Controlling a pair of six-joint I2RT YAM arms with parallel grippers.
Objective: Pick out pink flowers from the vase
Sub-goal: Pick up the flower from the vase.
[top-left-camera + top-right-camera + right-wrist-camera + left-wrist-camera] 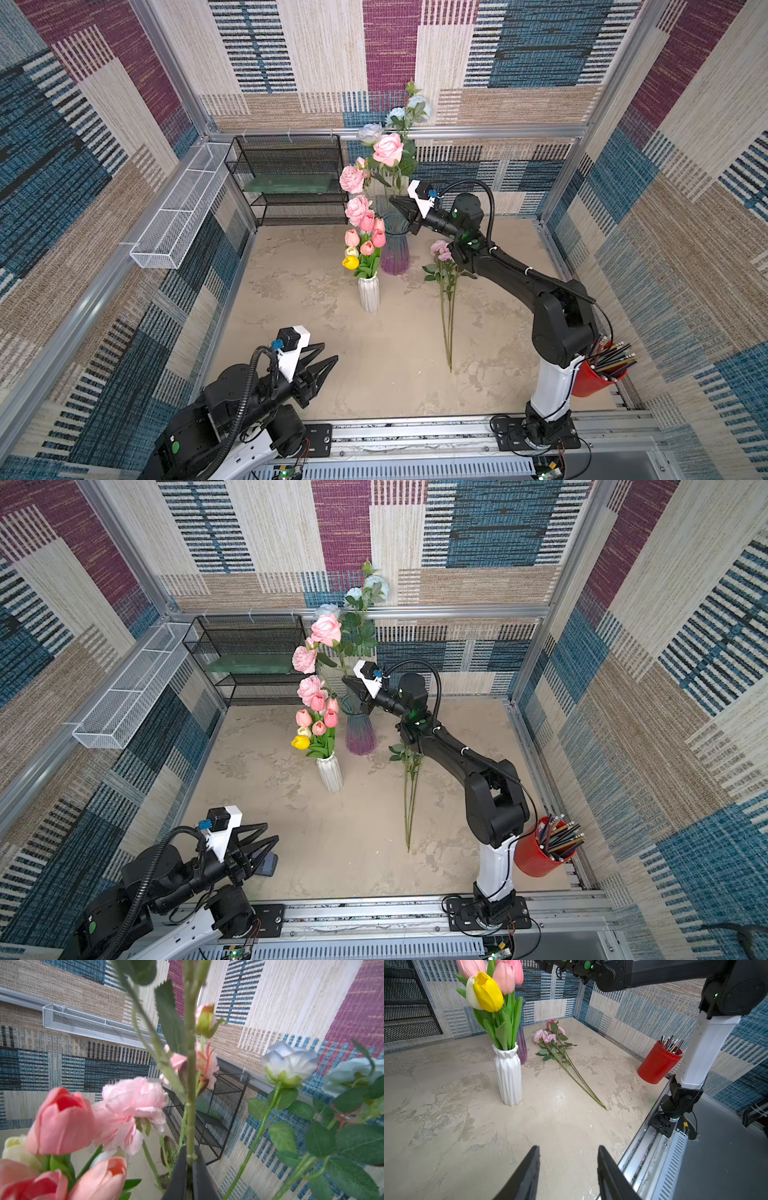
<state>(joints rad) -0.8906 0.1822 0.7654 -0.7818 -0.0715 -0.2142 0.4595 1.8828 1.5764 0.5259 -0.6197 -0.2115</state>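
Pink flowers (388, 149): some standing in glass vase (395, 249), some lying on table (311, 353). Your right gripper (190, 1160) clamped on green stem (190, 1084) just above vase. Left gripper (568, 1148) half open, empty. Pull askew and stem may snag pale blue roses (289, 1061) or tip vase; thin stem may slip.

Pink rose (388, 148) and two ruffled pale-pink peonies (352, 179) stand tall on green stems in the purple-tinted glass vase (395, 253), with one stem (190, 1084) pinched in the right tool (395, 200). Salmon tulips (368, 237) sit in the white vase (369, 293) just beside it. More pink blooms (441, 250) lie flat on the worktop (311, 332), near the glass vase.
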